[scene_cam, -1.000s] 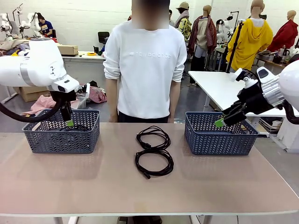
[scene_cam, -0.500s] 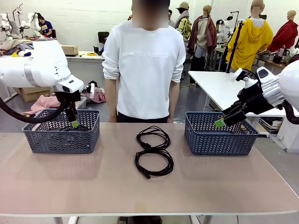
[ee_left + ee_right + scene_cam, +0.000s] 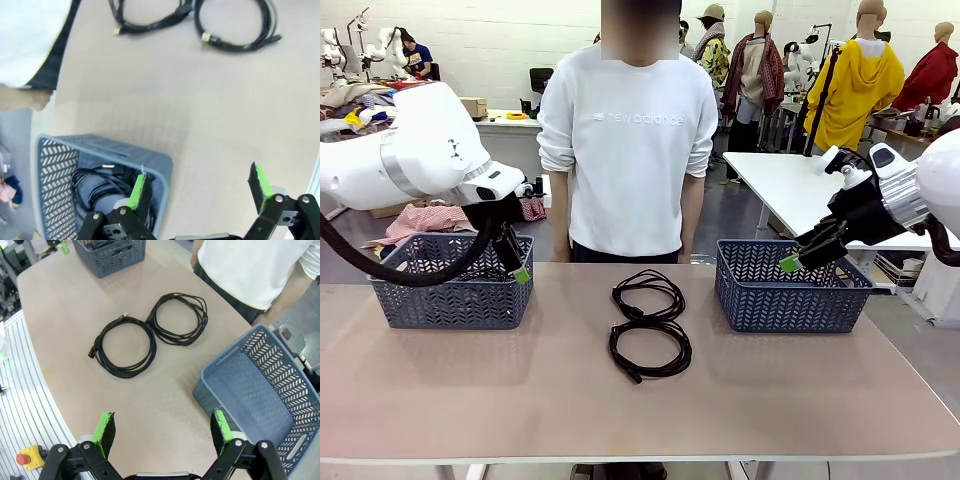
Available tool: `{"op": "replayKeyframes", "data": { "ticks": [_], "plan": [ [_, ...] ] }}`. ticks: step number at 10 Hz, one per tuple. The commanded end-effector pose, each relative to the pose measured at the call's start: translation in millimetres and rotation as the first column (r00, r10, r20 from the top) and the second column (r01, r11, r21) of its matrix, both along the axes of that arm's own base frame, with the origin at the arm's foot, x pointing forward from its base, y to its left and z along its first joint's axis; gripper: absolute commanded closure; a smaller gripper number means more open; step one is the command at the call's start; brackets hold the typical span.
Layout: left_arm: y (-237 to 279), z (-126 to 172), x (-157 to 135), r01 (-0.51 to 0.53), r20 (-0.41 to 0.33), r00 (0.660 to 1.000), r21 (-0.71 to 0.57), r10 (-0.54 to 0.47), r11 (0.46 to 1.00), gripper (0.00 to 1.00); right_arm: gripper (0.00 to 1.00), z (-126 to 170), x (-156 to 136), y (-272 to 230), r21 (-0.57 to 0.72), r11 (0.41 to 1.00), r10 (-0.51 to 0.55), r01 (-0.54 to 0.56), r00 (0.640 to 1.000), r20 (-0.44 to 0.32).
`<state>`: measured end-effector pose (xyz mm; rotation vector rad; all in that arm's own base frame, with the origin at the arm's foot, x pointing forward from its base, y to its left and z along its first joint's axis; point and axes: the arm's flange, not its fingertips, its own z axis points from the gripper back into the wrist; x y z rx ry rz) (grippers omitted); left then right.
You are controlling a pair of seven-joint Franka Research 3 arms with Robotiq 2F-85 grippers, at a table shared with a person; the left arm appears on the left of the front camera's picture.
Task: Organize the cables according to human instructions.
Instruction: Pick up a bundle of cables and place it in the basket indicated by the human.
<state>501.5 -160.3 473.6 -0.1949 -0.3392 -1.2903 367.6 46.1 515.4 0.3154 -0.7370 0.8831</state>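
Two coiled black cables lie side by side in the middle of the table, the far coil (image 3: 648,294) touching the near coil (image 3: 650,349). They also appear in the right wrist view, as the far coil (image 3: 179,320) and the near coil (image 3: 125,347). Another black cable (image 3: 92,181) lies inside the left grey basket (image 3: 440,300). My left gripper (image 3: 517,266) hangs open over that basket's right end, nothing between its fingers (image 3: 139,190). My right gripper (image 3: 790,262) is open and empty above the right grey basket (image 3: 790,300), whose inside (image 3: 255,390) is bare.
A person in a white sweatshirt (image 3: 630,140) stands at the far edge behind the cables, arms hanging. The two baskets flank the cables near the far edge. The near half of the table (image 3: 640,410) is bare.
My left gripper has swung to the right, from over the left basket's middle to its right end. The right arm, the cables and the person have stayed put.
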Motion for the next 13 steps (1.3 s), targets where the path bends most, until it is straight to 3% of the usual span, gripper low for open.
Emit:
{"op": "replayKeyframes", "data": {
  "ticks": [1, 5, 13],
  "plan": [
    [8.7, -0.3, -22.5, 0.031, 0.016, 0.999, -0.078, -0.03, 0.996, 0.0, 0.0, -1.2, 1.9, -1.2, 0.017, 1.0, 0.017, -0.017, 1.0, 0.007],
    [-2.1, -14.3, -49.5, 0.063, -0.001, 0.998, -0.093, -0.063, 0.994, 0.0, 0.0, -1.2, 1.9, -1.2, 0.017, 1.0, 0.017, -0.017, 1.0, 0.007],
    [-7.2, -9.7, -42.4, 0.04, -0.021, 0.999, -0.077, -0.042, 0.996, 0.0, 0.0, -1.2, 1.9, -1.2, 0.017, 1.0, 0.017, -0.017, 1.0, 0.007]
  ]
}}
